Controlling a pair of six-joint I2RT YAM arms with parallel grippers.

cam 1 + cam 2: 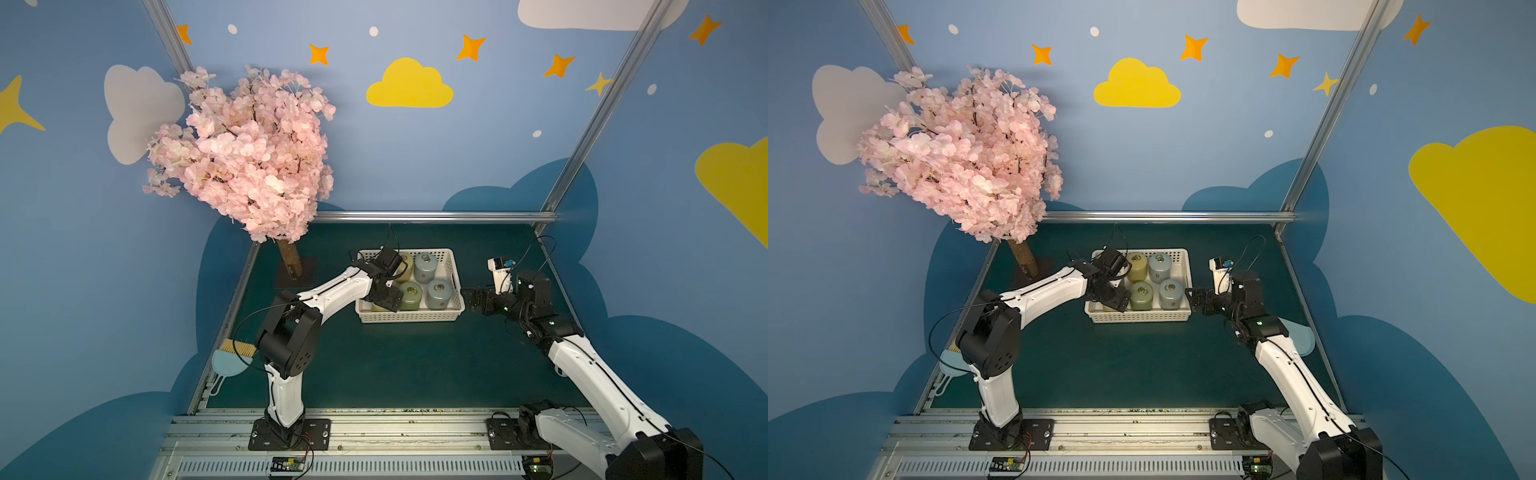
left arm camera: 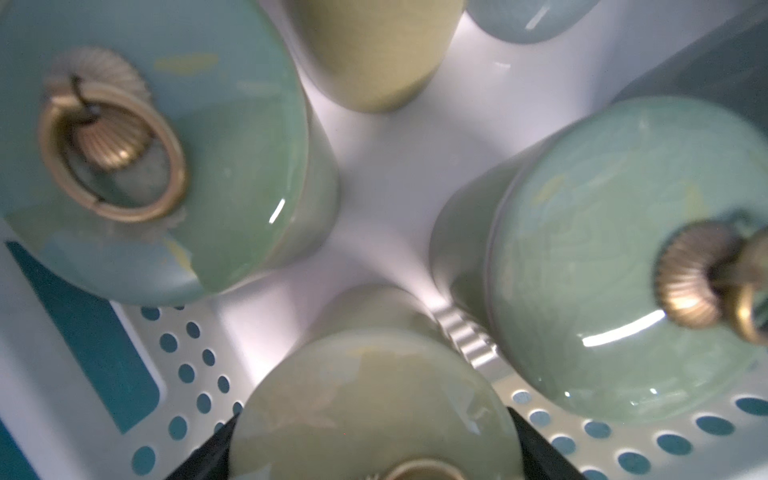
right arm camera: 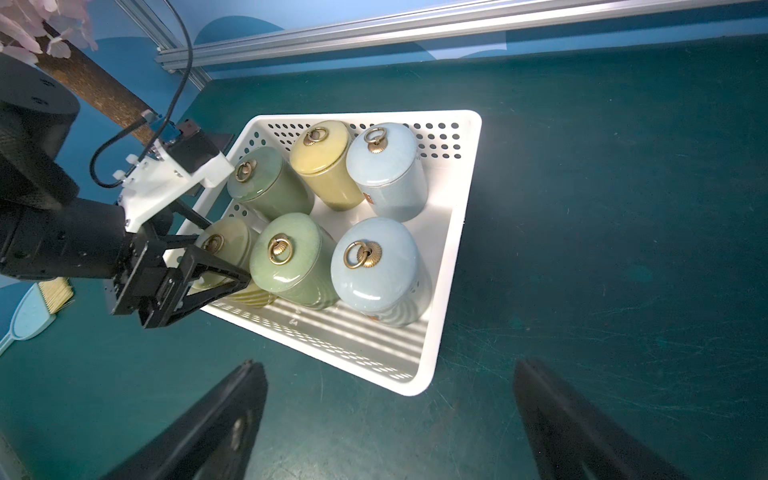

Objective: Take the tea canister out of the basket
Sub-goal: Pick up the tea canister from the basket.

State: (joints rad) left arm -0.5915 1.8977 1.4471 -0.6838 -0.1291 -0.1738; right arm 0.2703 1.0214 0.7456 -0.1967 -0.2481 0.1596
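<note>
Right wrist view: the basket [image 3: 457, 208] sits on the table [image 3: 602, 249], with six canisters upright in two rows of three. The left gripper [image 3: 226, 255] reaches into the corner nearest the left arm, straddling the pale canister [image 3: 232, 239], which stands inside the basket beside a green canister [image 3: 286, 266]. In the left wrist view the fingers [image 2: 203, 453] flank the pale canister's lid closely; whether they press it cannot be told. The right gripper [image 3: 388, 374] hovers spread wide and empty, just outside the basket.
</note>
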